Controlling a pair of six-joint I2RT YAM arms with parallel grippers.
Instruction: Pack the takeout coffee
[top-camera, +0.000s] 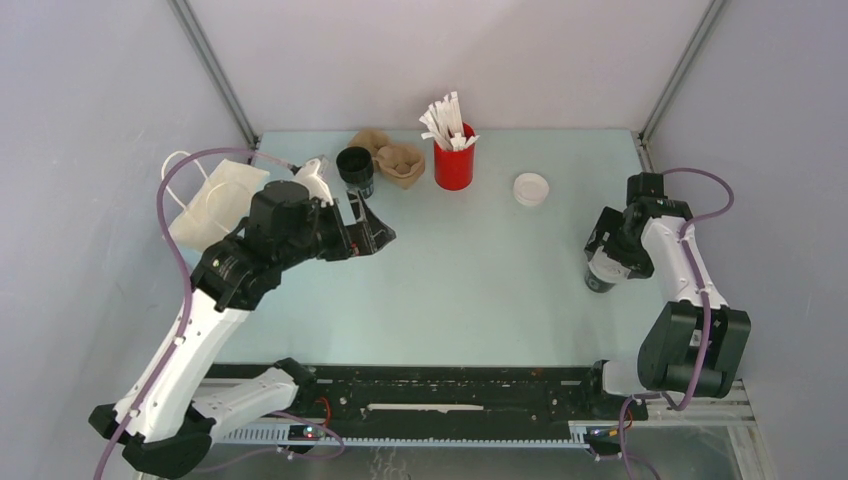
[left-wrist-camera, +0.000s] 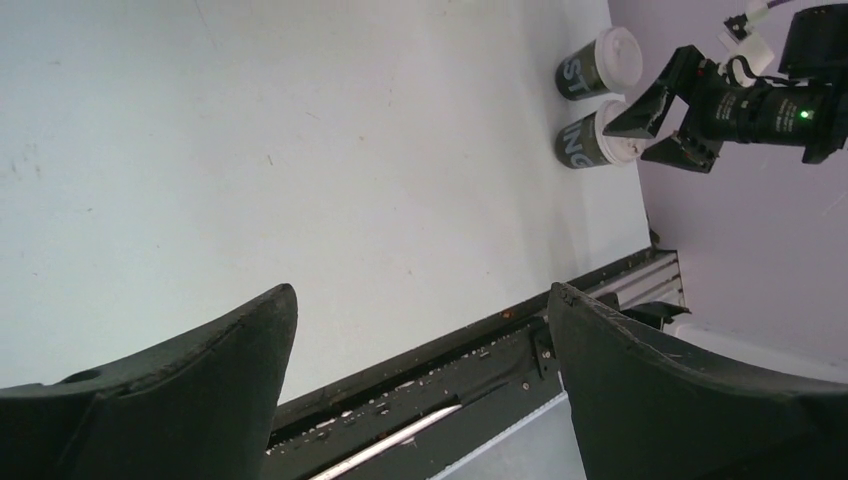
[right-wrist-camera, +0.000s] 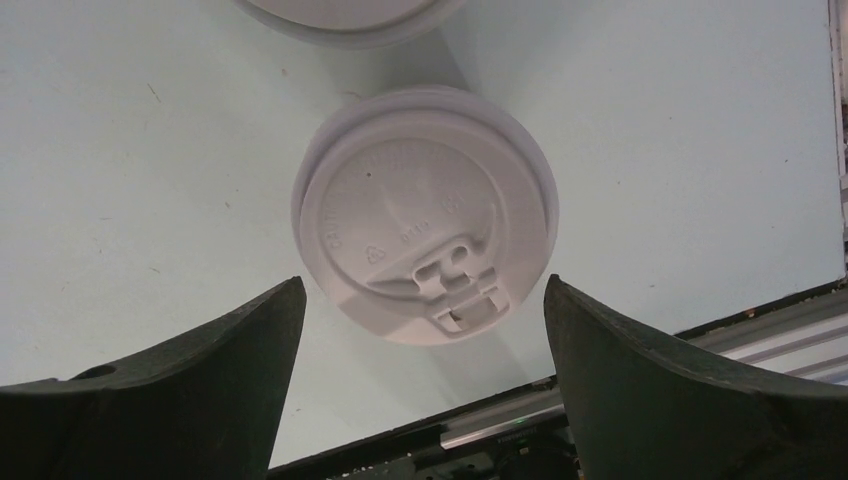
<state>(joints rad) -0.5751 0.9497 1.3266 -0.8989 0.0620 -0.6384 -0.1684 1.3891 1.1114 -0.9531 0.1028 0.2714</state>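
Nearest you: black rail (top-camera: 450, 392) along the counter (top-camera: 480, 270) front edge. Just past it on the R side, the right tool (right-wrist-camera: 425, 290) has its fingers spread wide and hangs over the takeout coffee (right-wrist-camera: 425, 215). It straddles the white lid and isn't clamped on it. The coffee stands upright on the counter.

Lid top has an embossed ring of text, too faint to read; you can make out a recycling triangle and the sip tab. In the left wrist view the dark cup wall shows big pale letters "ING", partly cut off. A second lidded cup (left-wrist-camera: 580, 75) stands just beside it, farther back, wall reads "ST", rest hidden.

Left-mid: left tool (top-camera: 375, 232) has its fingers wide apart w/ nothing between them, over bare counter.

Far row, R to L:
- loose white lid (top-camera: 531, 188), flat
- red holder (top-camera: 453, 170) stuffed w/ white sticks (top-camera: 447, 120)
- crumpled brown paper items (top-camera: 398, 160)
- lidless black cup (top-camera: 355, 165), upright; can't see inside
- white bag (top-camera: 215, 205) at the far L
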